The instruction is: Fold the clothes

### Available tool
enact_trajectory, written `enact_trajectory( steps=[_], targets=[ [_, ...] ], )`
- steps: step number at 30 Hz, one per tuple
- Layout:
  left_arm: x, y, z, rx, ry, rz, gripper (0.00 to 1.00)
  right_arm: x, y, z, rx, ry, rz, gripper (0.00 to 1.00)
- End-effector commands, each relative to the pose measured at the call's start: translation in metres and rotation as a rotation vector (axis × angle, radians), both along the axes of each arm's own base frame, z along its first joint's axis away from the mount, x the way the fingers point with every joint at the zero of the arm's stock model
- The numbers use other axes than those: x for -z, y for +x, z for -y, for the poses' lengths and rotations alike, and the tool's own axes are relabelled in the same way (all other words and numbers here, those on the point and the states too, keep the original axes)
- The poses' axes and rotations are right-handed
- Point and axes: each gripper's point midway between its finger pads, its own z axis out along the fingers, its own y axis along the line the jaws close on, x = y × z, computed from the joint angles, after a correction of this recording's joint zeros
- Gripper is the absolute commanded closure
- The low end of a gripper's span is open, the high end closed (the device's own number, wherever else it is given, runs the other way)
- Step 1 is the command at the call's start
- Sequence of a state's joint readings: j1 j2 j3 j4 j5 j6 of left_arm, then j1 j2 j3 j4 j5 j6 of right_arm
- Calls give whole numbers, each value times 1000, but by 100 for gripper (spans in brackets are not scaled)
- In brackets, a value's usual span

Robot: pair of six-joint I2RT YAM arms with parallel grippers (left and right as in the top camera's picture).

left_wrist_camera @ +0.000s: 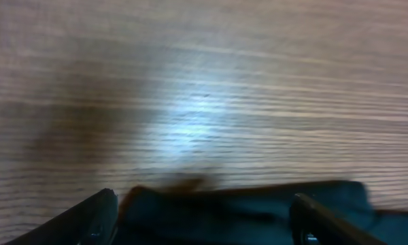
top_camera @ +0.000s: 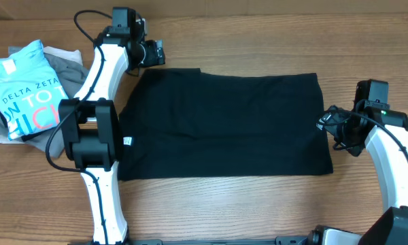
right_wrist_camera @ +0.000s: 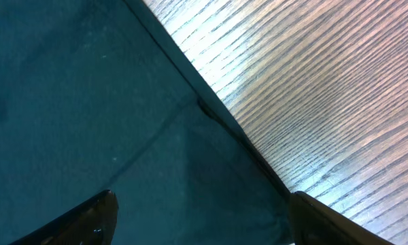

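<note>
The left arm (top_camera: 95, 139) hides the black garment's (top_camera: 224, 122) left edge. Its white tag (top_camera: 128, 141) is unreadably small, and the left wrist view is blurred.

Left arm (top_camera: 103, 68), left side of frame: white rounded links with a thin black cable along each. A bulky black joint housing (top_camera: 90, 133) sits between the links. The wrist block (top_camera: 126, 26) at upper left is black and boxy. A thin black cable (top_camera: 81, 24) loops off it, and a second loop shows left of the joint housing. Left gripper (top_camera: 154, 52): black.

Right arm (top_camera: 394, 153), right edge of frame: the same white link with a black wrist, and black base parts at the bottom edge. There is a small green light (top_camera: 383, 104) on the wrist (the only marking legible). A black cable bundle (top_camera: 330, 119) lies by the right gripper (top_camera: 343, 136).

Wrist views: fingers (left_wrist_camera: 95, 218) are dark, glossy and wedge-shaped in the lower corners. Edges are blurred.
</note>
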State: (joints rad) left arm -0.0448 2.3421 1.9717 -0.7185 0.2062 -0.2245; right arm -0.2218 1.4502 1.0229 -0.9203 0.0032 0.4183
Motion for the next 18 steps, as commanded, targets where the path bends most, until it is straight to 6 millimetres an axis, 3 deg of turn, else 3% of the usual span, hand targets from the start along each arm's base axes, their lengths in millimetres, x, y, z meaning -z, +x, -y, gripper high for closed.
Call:
enact_trajectory(
  steps=[1, 7, 9, 12, 16, 18],
  targets=[
    [23, -2, -1, 14, 12, -48, 21, -13, 7, 2, -1, -6, 42, 16],
    [60, -21, 8, 37, 12, -161, 24, -13, 7, 2, -2, -5, 43, 16],
    [62, -22, 12, 45, 10, -164, 35, -13, 7, 2, -2, -5, 42, 16],
    [60, -18, 12, 44, 9, -147, 40, -13, 7, 2, -2, -5, 42, 17],
    [60, -19, 12, 45, 9, -149, 72, -13, 7, 2, -2, -5, 42, 17],
    [60, -19, 12, 45, 9, -149, 76, -13, 7, 2, -2, -6, 43, 17]
  ],
)
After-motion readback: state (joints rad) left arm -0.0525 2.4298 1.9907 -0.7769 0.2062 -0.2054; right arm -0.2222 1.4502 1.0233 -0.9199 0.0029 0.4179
